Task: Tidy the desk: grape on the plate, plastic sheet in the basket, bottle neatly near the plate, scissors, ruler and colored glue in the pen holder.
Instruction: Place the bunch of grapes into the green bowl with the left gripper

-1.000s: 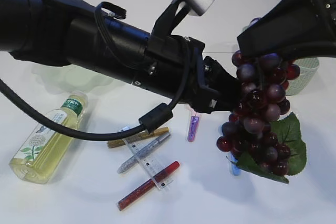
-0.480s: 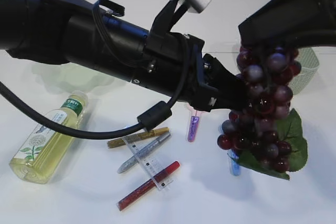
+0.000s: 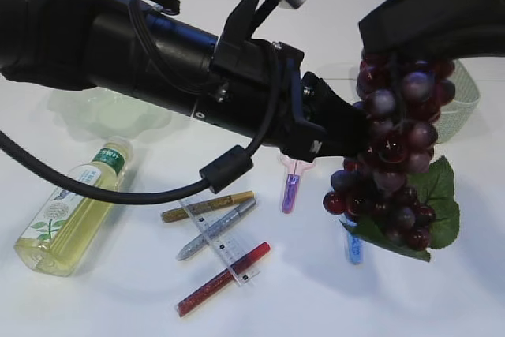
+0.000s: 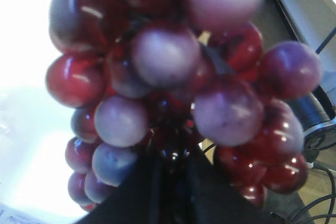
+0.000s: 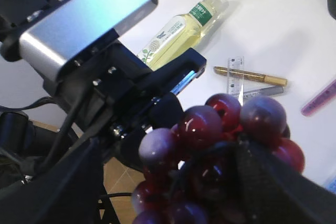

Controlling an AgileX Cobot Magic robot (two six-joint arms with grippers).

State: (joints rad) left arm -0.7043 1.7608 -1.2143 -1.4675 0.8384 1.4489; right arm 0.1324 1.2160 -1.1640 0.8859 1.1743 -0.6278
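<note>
Red-purple grape bunch [image 3: 392, 163] with green leaf hanging above table, bottle [image 3: 72, 207] lying flat

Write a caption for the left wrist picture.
Close-up: the left gripper clamped on a bunch of red grapes.

The exterior camera looked down at a slant from the table's near edge, with the grapes [image 3: 390, 165] at right. The left wrist camera sat almost against the grapes [image 4: 173, 87], which filled its frame. The right wrist camera looked down past the grapes [image 5: 220, 145] toward the bottle [image 5: 181, 35], which the exterior view shared [image 3: 71, 209].
</note>
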